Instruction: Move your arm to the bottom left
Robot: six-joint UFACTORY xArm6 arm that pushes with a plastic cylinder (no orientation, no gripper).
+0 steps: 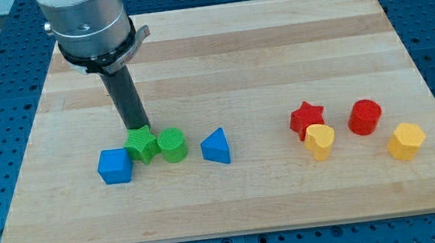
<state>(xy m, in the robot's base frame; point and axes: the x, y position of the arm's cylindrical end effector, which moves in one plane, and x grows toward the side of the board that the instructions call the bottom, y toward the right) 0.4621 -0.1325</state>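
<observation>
Eight blocks sit on the table; no claw visible; tip touches green star; bottom-left corner unreached.

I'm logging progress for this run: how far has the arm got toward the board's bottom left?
Partly there. My tip is already in the view's left half, just above the green star, with the blue cube lower left. Still left: travel down and left to the wooden board's bottom-left corner.
</observation>
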